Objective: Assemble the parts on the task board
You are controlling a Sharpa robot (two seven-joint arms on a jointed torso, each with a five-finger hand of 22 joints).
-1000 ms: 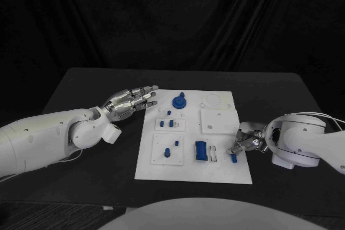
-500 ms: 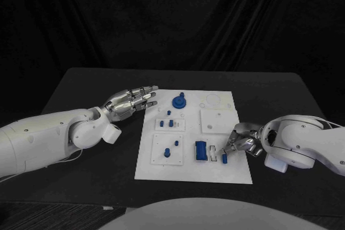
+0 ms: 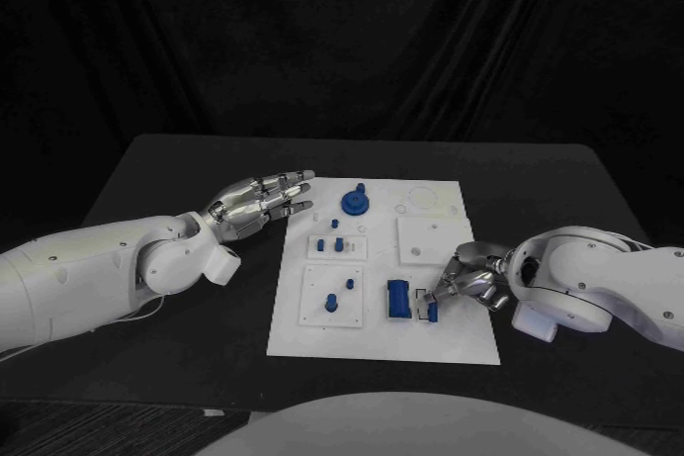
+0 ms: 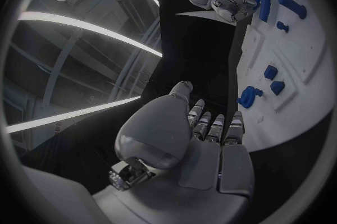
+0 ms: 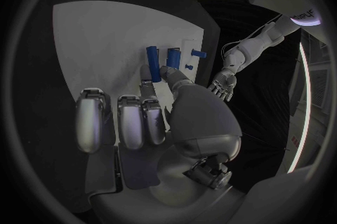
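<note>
The white task board [image 3: 449, 342] lies mid-table. My right hand [image 3: 473, 280] is over the board's near right part and pinches a small blue part [image 3: 432, 311] between thumb and a finger. That part hangs just right of the upright blue block [image 3: 397, 300], over a white slot. In the right wrist view the pinched part [image 5: 173, 58] stands next to the blue block [image 5: 151, 56]. My left hand [image 3: 260, 203] hovers at the board's far left corner, fingers spread and holding nothing. A blue knob [image 3: 355, 198] stands at the far end.
Two small blue pieces [image 3: 336, 245] sit in a white inset plate, and two blue pegs [image 3: 332, 301] stand in the plate nearer me. A plain white square plate [image 3: 432, 240] lies far right on the board. Black table [image 3: 171, 169] surrounds it.
My right hand has carried the small blue part leftward from the board's right edge to beside the blue block. The left hand has not moved.
</note>
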